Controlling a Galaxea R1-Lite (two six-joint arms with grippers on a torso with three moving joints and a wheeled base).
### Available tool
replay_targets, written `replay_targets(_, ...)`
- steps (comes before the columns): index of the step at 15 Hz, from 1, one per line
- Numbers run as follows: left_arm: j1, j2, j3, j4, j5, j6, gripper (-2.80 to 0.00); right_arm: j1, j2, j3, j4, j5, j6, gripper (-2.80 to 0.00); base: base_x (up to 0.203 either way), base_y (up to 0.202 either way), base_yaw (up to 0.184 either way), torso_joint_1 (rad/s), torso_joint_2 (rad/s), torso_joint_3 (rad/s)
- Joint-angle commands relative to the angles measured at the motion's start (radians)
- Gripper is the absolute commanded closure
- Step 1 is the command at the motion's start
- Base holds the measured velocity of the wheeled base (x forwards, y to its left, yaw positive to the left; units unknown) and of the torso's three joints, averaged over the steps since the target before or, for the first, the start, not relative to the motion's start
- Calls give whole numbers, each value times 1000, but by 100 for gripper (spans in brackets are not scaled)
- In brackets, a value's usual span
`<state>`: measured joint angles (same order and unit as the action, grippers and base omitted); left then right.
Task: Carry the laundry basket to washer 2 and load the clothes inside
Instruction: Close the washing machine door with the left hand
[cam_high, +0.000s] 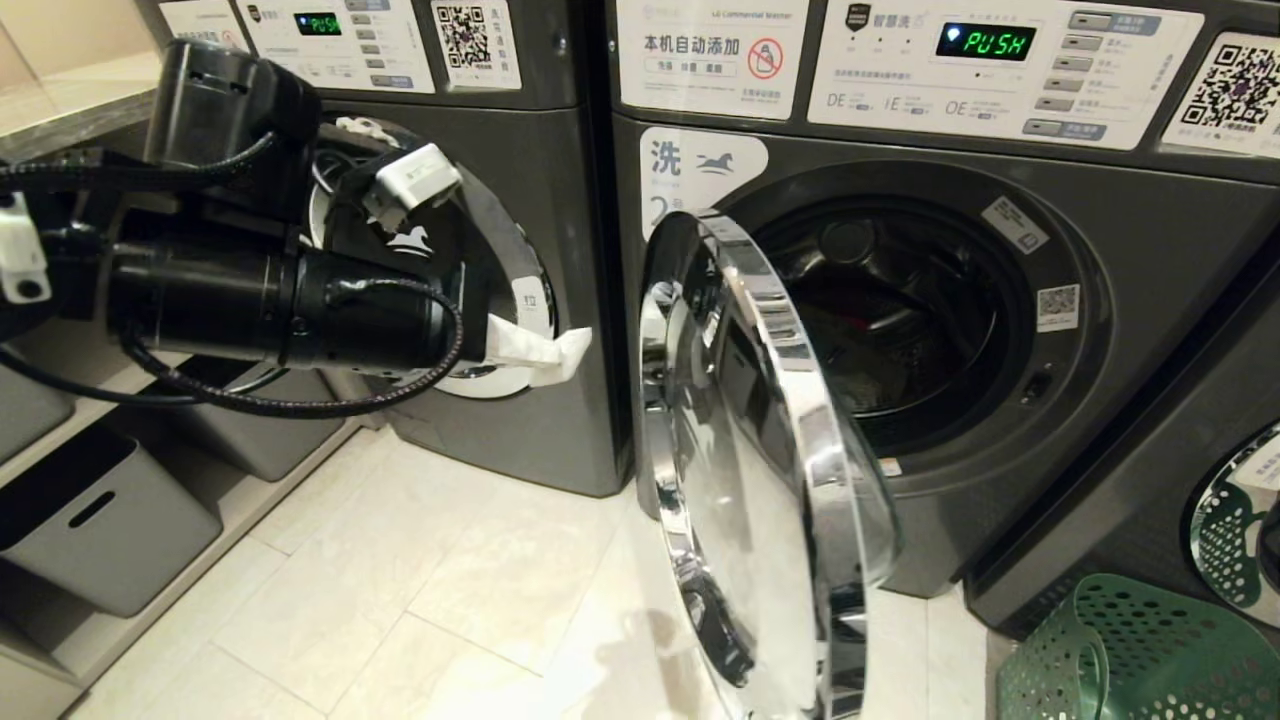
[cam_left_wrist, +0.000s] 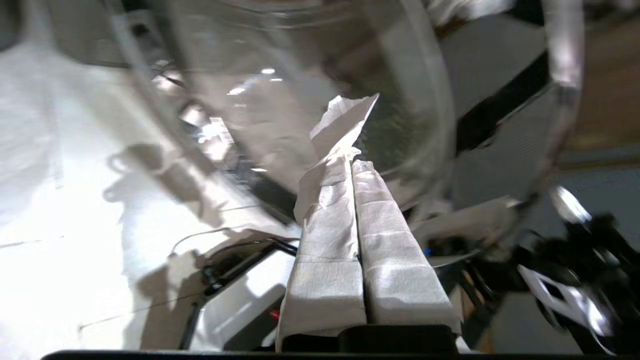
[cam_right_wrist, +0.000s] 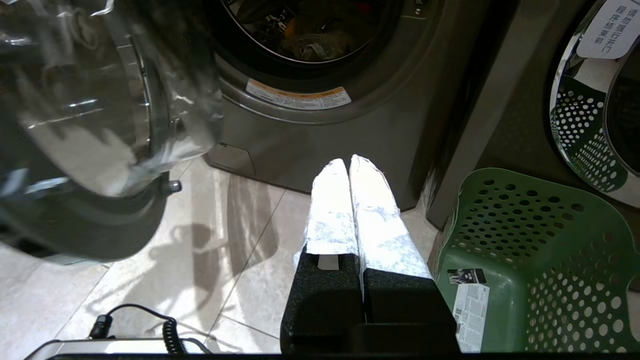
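Standing open, washer 2 (cam_high: 1000, 330) apparently holds clothes (cam_right_wrist: 300, 35); laundry basket (cam_right_wrist: 530, 265) beside

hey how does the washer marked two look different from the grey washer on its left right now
Washer 2 has its door swung wide open, drum exposed with clothes inside; the left washer has its door closed.
Washer 2 stands unobstructed in the head view; the left washer is partly hidden by the robot's left arm, whose left pincer sits shut before its door.
Both are dark grey front-loaders showing a green PUSH display.
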<state>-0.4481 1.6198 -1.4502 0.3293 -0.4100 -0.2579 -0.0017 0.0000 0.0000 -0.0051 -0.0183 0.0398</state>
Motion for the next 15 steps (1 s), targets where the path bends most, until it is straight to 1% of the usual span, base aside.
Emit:
replay_targets(1, 14, 6, 33, -1, 44, -9, 0, 0, 0, 0, -1, 0, 0, 0, 0, 0, 0, 0, 0, 0)
replay_targets(4, -4, -18, 33, 6, 45, -10, 0, 0, 2, -6, 11, 7, -22, 0, 0, 0, 0, 0, 0, 0)
replay_targets(5, -4, -54, 43, 10, 45, -17, 0, 0, 11, -29, 54, 13, -40, 0, 0, 0, 0, 0, 0, 0)
replay_targets(6, -4, -92, 61, 11, 47, -23, 0, 0, 25, -70, 110, 34, -49, 0, 0, 0, 0, 0, 0, 0)
replay_targets(7, -3, -136, 82, 12, 49, -27, 0, 0, 51, -139, 159, 74, -31, 0, 0, 0, 0, 0, 0, 0)
replay_targets(8, -2, -180, 109, 10, 50, -32, 0, 0, 100, -233, 214, 125, 13, 0, 0, 0, 0, 0, 0, 0)
replay_targets(9, 0, -229, 137, 6, 56, -37, 0, 0, 185, -309, 261, 173, 69, 0, 0, 0, 0, 0, 0, 0)
replay_targets(10, 1, -278, 158, 2, 67, -40, 0, 0, 311, -372, 290, 215, 120, 0, 0, 0, 0, 0, 0, 0)
replay_targets(11, 1, -322, 167, 0, 78, -41, 0, 0, 437, -411, 296, 243, 148, 0, 0, 0, 0, 0, 0, 0)
replay_targets(13, 2, -414, 172, -2, 102, -42, 0, 0, 687, -447, 251, 284, 166, 0, 0, 0, 0, 0, 0, 0)
replay_targets(15, 4, -470, 172, -2, 144, -44, 0, 0, 918, -449, 145, 305, 168, 0, 0, 0, 0, 0, 0, 0)
